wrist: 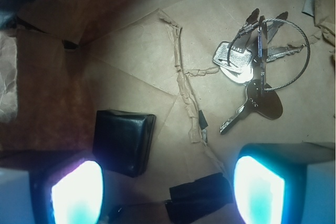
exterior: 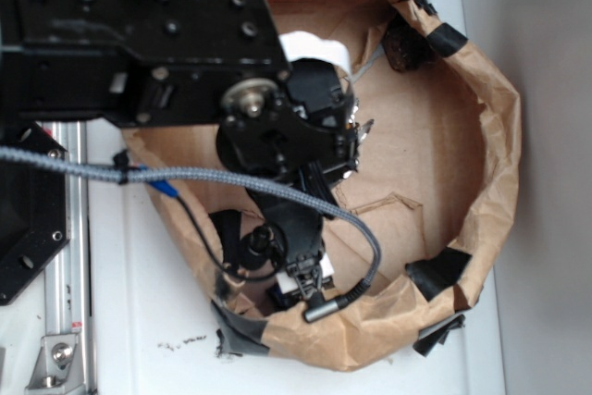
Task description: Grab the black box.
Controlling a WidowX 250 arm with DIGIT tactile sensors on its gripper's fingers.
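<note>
Gripper (wrist: 168, 192) spread wide, holding nothing, above the brown paper bag floor (wrist: 157, 51). The small flat glossy black box (wrist: 123, 140) lies just ahead of the left-hand finger (wrist: 76, 192) in the wrist view, off-centre. Judgement: shift sideways to straddle it before descending. Silver keys on a wire ring (wrist: 252, 77) sit well apart; black tape strip (wrist: 202, 198) lies between the fingers; the bag's crumpled wall (exterior: 490, 136) limits travel.

From the exterior view we could not see the black box (wrist: 123, 141), hidden under the arm (exterior: 277, 136); in the wrist view both fingertips (wrist: 76, 192) were overexposed and cropped below
</note>
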